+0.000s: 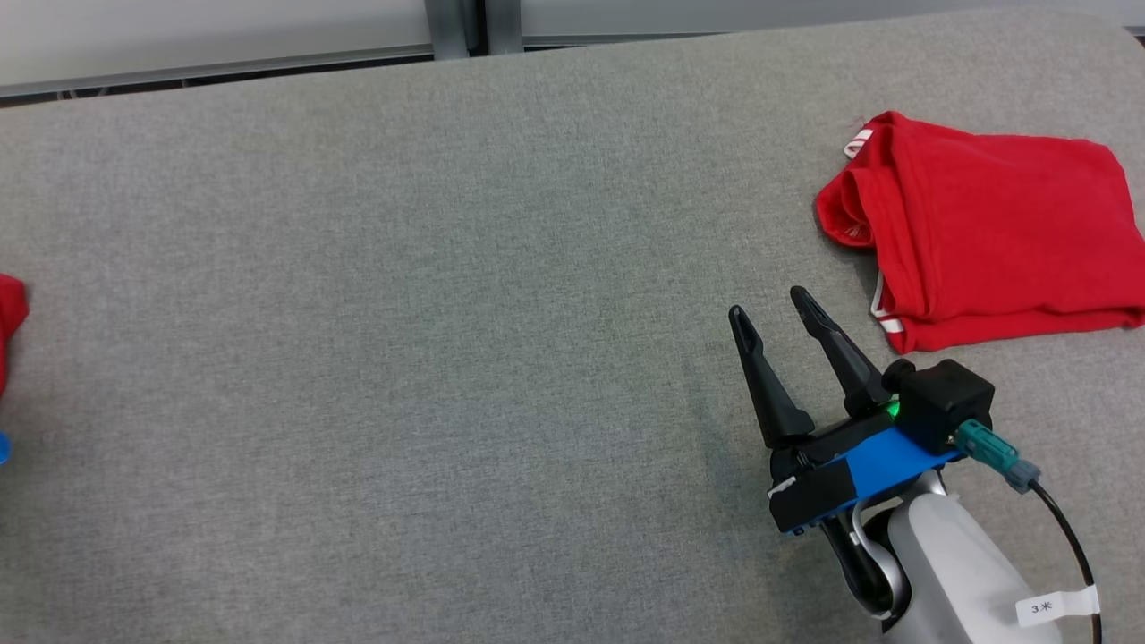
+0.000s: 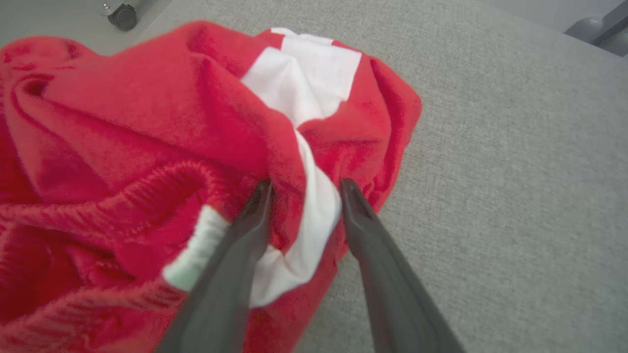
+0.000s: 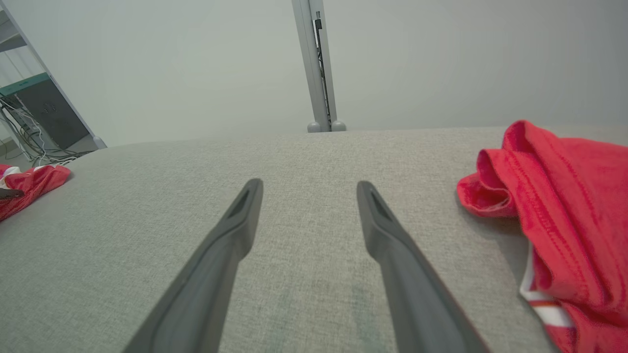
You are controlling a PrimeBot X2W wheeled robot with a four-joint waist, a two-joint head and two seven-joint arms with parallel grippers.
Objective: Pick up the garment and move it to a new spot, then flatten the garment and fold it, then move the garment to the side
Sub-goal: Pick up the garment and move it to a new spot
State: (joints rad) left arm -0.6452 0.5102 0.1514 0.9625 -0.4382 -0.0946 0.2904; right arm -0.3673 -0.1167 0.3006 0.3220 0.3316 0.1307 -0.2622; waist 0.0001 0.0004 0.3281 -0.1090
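1. Cloth of plain grey is stretched over the big pad (image 1: 447, 268), and everything else is set on it or over it.
2. A folded red shirt (image 1: 993, 233) is laid flat at the right end of the pad, toward its far edge. White stripes are seen along its hem.
3. The crumpled red garment (image 2: 122, 122) is heaped at the left edge of the pad, well apart from the folded red shirt. It is bunched up, not flattened.
4. The right gripper (image 1: 767, 302) is held over the near right part of the pad, with bare grey cloth under it. Its jaws are spread wide and nothing is held between them.
5. The left gripper (image 2: 305, 184) is pressed into the crumpled red garment at the left edge of the pad. A fold of red and white cloth lies between its jaws, which are set a little apart. Whether the fold is squeezed tight cannot be told.
6. A white patch (image 2: 309, 73) is seen on top of the heap.
7. A small black wheel (image 2: 122, 17) is seen past the pad's edge.
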